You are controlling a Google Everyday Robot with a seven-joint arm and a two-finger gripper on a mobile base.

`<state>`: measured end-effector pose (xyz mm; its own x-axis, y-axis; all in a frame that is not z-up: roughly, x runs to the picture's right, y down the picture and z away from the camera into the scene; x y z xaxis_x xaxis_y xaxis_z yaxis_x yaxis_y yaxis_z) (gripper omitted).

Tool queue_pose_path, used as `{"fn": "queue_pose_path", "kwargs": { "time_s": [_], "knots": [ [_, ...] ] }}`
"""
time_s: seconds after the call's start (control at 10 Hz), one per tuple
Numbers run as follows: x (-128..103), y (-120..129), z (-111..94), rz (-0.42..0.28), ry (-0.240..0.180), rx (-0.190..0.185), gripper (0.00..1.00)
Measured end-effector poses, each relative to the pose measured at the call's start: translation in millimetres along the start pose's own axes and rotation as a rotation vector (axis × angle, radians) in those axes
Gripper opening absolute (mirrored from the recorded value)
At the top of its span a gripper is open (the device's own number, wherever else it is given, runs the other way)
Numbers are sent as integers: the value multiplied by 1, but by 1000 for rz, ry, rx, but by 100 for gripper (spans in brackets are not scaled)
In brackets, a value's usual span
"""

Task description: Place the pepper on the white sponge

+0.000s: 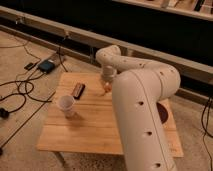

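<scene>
The pincer point(106, 85) points downward over the far half of the light wooden slatted table point(90, 131), at the end of the white perforated arm that enters from the lower right. Whether the pincer is clenched or released cannot be told.

The small orange tapered pepper point(106, 90) shows at the tip of the pincer. Contact with the table cannot be determined.

Left of the pincer in the view, near it, a dark flat rectangular block point(78, 90) lies on the table. Farther left and nearer the camera, a white paper cup point(66, 105) stands upright, apart from the block.

Well left of the pincer, beyond the table edge, black cables point(19, 95) run across the floor past a small blue-grey box point(47, 66).
</scene>
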<state>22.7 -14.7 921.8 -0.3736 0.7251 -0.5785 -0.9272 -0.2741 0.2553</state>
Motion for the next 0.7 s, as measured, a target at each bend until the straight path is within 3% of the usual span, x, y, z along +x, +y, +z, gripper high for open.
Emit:
{"fn": "queue_pose_path", "kwargs": {
  "time_s": [0.7],
  "knots": [
    [-53, 9, -2, 10, -12, -28, 0]
  ]
}}
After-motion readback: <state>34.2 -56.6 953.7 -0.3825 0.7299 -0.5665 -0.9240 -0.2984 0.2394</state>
